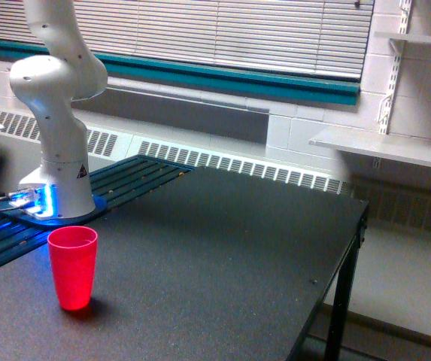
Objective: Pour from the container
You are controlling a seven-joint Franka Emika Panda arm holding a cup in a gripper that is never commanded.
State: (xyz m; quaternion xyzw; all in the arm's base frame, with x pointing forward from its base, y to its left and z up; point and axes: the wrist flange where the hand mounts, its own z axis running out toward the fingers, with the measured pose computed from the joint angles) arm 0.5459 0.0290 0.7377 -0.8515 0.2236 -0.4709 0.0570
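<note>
Standing upright on the dark table (223, 248), at about eight o'clock in the exterior view, a red cup (73, 267) sits just in front of the arm's white base (57, 180). No clear container shows. The claw is out of frame.

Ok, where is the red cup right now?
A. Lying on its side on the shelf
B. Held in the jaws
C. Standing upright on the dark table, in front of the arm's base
C: the red cup stands upright, mouth up, on the dark table, just in front of the arm's base; the jaws are out of view.
</note>
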